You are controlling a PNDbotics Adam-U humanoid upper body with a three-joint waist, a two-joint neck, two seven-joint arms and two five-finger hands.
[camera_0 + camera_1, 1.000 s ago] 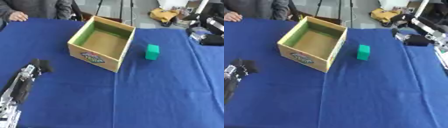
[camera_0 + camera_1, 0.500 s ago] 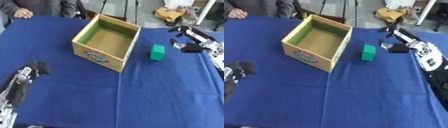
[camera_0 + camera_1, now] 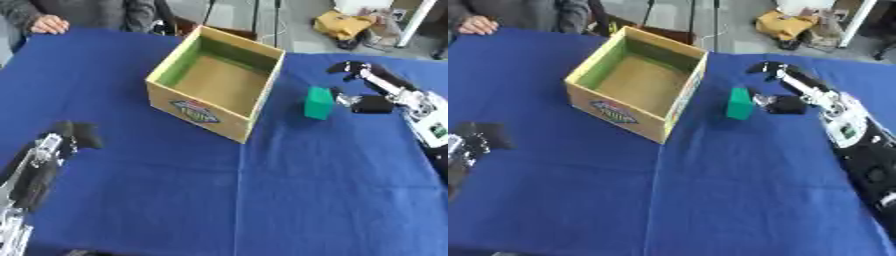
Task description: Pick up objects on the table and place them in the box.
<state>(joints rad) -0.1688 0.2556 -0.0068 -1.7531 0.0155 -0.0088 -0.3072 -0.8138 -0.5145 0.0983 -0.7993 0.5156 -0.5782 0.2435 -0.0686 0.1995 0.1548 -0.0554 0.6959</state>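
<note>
A small green block [image 3: 318, 103] stands upright on the blue tablecloth, just right of the open cardboard box [image 3: 175, 97]. The box has a green inner wall and a printed label on its front; nothing shows inside it. My right hand [image 3: 370, 94] reaches in from the right, open, its thumb close beside the block's right face and its fingers arched above and behind it, not closed on it. My left hand [image 3: 66, 137] rests low at the left edge of the table, far from the block, with its fingers curled.
The blue cloth [image 3: 262, 200] covers the whole table, with wide free room in front of the box. A person's hand [image 3: 48, 24] lies on the far left edge. Yellow and white clutter [image 3: 346, 22] sits on the floor beyond the far edge.
My right arm has swung in from the far right and now its hand sits beside the green block. The camera has shifted, so the whole scene sits only slightly differently. The left hand stays put.
</note>
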